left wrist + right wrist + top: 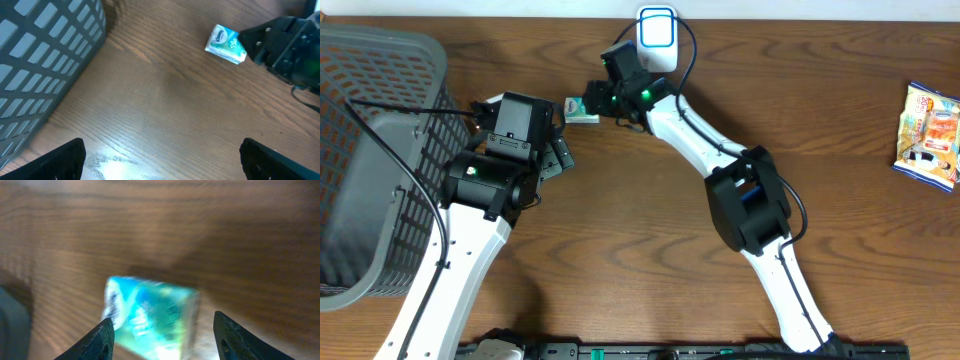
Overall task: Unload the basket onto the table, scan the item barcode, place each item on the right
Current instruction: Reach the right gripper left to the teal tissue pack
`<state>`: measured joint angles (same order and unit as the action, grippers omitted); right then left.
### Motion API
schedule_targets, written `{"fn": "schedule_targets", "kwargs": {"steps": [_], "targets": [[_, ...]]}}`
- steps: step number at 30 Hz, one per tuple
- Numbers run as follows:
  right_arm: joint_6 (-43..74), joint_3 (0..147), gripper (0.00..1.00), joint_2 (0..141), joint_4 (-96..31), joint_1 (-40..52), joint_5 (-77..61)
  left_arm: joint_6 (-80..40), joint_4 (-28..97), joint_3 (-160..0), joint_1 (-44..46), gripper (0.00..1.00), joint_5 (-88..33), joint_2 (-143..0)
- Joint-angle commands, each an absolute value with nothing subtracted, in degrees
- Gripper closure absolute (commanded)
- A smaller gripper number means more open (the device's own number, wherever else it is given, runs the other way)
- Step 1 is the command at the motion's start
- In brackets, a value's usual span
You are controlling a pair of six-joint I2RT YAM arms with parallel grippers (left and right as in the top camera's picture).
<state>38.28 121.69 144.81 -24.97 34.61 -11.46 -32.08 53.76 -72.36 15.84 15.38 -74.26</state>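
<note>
A grey plastic lattice basket stands at the left edge of the bench, whose top is dark brown wood with a strong grain and a glare patch in the left wrist view. Just right of the basket, the left gripper hangs over bare wood with its jaws spread wide and nothing between them.

Towards the far edge, left of centre, lies a small teal-and-white tissue pack. It carries a blue oval logo that looks like Kleenex, though the letters are too small to be sure.

The right gripper straddles this pack, half open, with a gap on one side. That view is blurred.

A white scanner with a blue-lit outline sits at the far edge. An orange, white and blue snack packet lies at the right edge, its print unreadable.
</note>
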Motion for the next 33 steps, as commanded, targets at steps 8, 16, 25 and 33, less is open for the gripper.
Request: {"fn": "schedule_targets", "kwargs": {"steps": [8,16,25,33], "targets": [[46.72,121.82,0.43,146.43,-28.23,37.39,-8.45,-31.51,53.95,-72.60,15.66,0.02,16.38,-74.63],[48.18,121.80,0.46,148.88,-27.59,37.36,-8.45,-31.51,53.95,-72.60,15.66,0.02,16.38,-74.63],[44.38,121.82,0.95,148.81,-25.54,36.47,-7.92,-31.51,53.95,-72.60,15.66,0.02,16.38,-74.63],[32.47,121.84,0.99,144.49,-35.18,32.08,-10.02,-31.51,53.95,-72.60,15.66,0.02,16.38,-74.63]]}}
